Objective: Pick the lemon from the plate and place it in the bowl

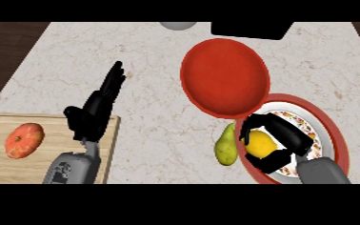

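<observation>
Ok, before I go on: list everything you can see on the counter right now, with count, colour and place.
lemon: one, yellow, on the plate, right hand curled round it
plate: one, white with a red rim and patterned border, lower right
bowl: one, red, just above the plate, overlapping its rim in this view
pear: one, green, on the counter at the plate's left edge
tomato: one, orange-red, on the cutting board
cutting board: one, light wood, lower left
grey round object: one, top edge, cut off
black object: one, top edge, cut off
left hand: black, open, resting over the board's right edge
right hand: black, on the lemon
</observation>
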Available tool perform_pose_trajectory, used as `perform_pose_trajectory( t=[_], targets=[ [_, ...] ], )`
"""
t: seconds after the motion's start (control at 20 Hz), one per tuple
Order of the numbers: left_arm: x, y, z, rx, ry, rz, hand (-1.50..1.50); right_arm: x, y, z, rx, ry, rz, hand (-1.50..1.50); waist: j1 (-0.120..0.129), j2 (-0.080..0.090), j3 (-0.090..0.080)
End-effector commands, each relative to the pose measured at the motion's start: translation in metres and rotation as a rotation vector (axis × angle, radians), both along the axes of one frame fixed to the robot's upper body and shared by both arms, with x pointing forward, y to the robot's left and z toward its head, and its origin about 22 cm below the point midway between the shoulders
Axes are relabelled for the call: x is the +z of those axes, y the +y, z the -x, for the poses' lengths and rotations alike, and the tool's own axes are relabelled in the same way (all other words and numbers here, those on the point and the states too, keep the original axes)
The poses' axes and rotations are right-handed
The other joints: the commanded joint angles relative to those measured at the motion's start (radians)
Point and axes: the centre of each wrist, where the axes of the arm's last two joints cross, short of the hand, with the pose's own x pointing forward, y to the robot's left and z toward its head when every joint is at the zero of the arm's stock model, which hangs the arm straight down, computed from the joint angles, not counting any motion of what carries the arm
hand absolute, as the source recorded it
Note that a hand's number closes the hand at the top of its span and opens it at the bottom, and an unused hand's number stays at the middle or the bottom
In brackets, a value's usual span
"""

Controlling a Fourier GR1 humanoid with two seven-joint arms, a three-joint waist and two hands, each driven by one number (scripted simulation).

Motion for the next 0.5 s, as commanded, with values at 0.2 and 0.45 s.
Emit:
perform_pose_trajectory(
  t=[0.2,0.45],
  targets=[
    [-0.009,0.012,0.002,0.068,0.031,-0.005,0.0,0.049,0.049,0.025,0.785,-0.038,-0.394,1.5,-0.101,-0.012,0.004],
    [-0.004,0.016,0.002,0.101,0.01,-0.003,0.0,0.122,0.015,0.036,0.841,-0.241,-0.45,1.5,-0.133,-0.01,0.003]
  ],
)
